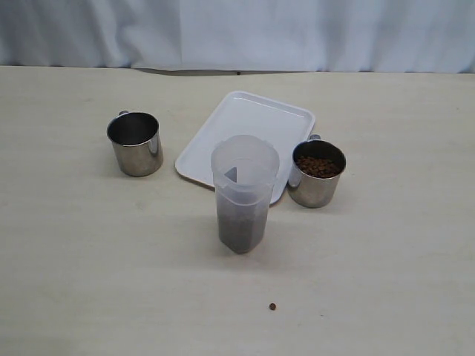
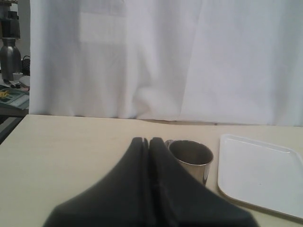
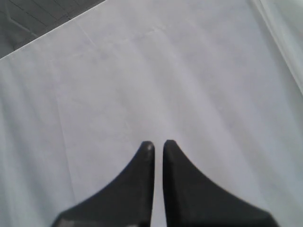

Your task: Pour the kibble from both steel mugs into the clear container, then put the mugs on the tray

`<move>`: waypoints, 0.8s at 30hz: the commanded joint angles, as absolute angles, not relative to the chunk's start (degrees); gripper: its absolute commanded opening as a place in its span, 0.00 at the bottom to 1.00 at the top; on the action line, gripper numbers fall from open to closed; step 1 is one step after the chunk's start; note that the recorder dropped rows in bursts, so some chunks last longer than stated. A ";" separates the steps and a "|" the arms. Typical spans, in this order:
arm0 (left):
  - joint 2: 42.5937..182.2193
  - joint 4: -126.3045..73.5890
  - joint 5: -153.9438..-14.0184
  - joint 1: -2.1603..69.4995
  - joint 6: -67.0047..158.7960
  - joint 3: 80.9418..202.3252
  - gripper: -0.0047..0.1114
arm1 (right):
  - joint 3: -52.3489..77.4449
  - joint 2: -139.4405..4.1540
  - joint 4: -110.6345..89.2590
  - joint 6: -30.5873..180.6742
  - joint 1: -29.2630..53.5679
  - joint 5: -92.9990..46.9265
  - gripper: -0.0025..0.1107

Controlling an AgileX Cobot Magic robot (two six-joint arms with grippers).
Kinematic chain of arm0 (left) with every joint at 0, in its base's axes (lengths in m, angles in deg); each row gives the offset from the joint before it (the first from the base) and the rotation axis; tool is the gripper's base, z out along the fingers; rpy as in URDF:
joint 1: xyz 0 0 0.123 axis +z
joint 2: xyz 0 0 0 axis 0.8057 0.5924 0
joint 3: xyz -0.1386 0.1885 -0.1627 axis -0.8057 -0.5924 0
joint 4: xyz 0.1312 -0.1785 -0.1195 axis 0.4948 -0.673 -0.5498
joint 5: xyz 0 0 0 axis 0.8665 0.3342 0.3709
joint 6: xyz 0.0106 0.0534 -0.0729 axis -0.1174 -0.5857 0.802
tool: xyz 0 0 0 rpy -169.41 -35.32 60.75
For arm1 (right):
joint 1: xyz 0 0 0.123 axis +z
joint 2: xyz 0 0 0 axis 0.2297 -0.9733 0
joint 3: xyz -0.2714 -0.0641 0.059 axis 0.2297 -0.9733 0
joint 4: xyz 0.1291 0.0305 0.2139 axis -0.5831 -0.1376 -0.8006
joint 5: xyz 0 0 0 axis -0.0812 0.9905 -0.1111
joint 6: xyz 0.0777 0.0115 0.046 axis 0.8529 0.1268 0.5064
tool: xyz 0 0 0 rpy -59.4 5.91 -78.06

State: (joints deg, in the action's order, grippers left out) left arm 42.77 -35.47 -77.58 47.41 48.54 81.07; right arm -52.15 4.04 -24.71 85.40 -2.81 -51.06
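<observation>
In the exterior view the clear container (image 1: 245,194), part-filled with kibble (image 1: 239,226), stands before the tray (image 1: 249,122), with an empty steel mug (image 1: 135,144) to the left and a full steel mug (image 1: 317,174) at the tray's right edge. In the left wrist view the left gripper (image 2: 147,140) has its jaws pressed together, the empty steel mug (image 2: 191,158) just beyond its tips. In the right wrist view the right gripper (image 3: 158,143) is closed to a thin slit, facing white cloth (image 3: 142,71).

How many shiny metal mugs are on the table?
2. The left mug stands left of the tray and looks empty; the right mug stands by the tray's right edge, holding kibble. None looks hidden.
</observation>
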 commanded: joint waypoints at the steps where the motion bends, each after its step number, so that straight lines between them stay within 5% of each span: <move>1: 42.59 -35.93 -78.72 47.05 48.50 80.94 0.04 | -52.35 4.15 -25.24 85.41 -3.15 -51.85 0.07; 10: 42.59 -35.93 -78.36 47.05 48.50 80.94 0.04 | -51.86 2.26 -23.25 85.39 -3.15 -40.68 0.07; 18: 42.59 -35.93 -78.48 47.05 48.50 80.94 0.04 | -43.33 -23.44 -6.60 96.10 -2.81 -29.94 0.07; 24: 42.59 -35.93 -78.48 47.05 48.50 80.94 0.04 | -41.03 -46.97 9.46 103.21 7.63 -32.77 0.07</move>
State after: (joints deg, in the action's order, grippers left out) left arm 42.77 -35.47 -77.58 47.41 48.54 81.07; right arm -42.09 -38.85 2.82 101.10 3.19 -31.40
